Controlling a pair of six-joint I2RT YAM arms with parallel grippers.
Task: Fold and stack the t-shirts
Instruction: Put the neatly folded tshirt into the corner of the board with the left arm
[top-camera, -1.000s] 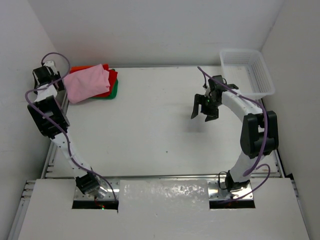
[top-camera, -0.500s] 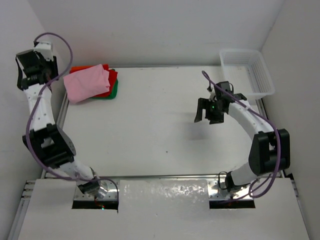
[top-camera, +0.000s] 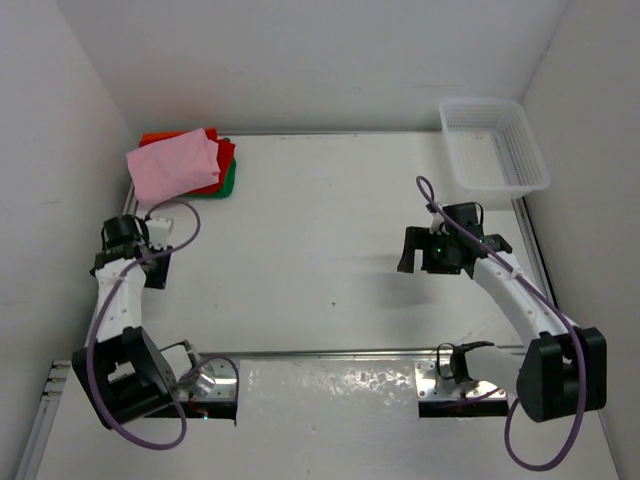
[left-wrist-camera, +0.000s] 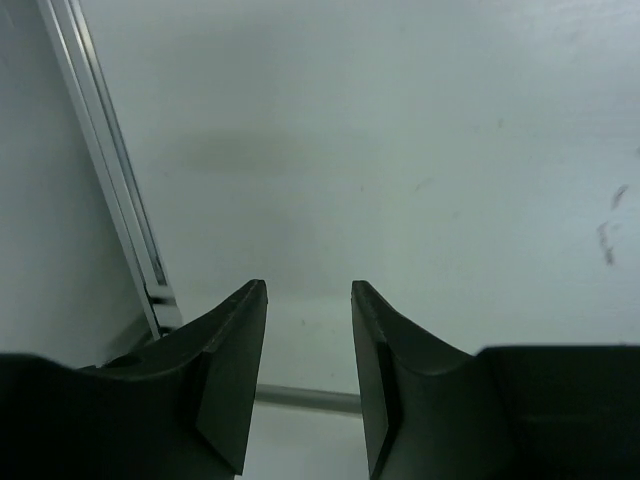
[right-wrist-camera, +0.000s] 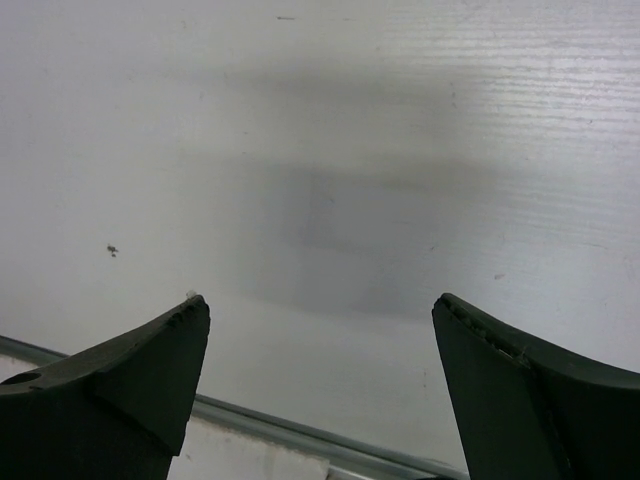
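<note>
The t-shirts lie in a folded pile at the table's back left corner. The light pink one (top-camera: 170, 168) is on top, with red (top-camera: 226, 158), green (top-camera: 229, 185) and orange (top-camera: 160, 137) edges showing under it. My left gripper (top-camera: 148, 268) (left-wrist-camera: 308, 285) hangs low at the left side, well in front of the pile, open with nothing between its fingers. My right gripper (top-camera: 450, 256) (right-wrist-camera: 318, 300) hovers over bare table on the right, jaws spread wide and holding nothing. Neither wrist view shows any shirt.
A white lattice basket (top-camera: 495, 145) stands at the back right corner. A metal rail (left-wrist-camera: 110, 170) runs along the table's left edge beside my left gripper. The near edge strip (right-wrist-camera: 300, 435) shows below the right fingers. White walls close in on three sides.
My left arm swung away from the pile and came down to the near left side of the table. My right arm drew back toward the near edge and its jaws widened.
</note>
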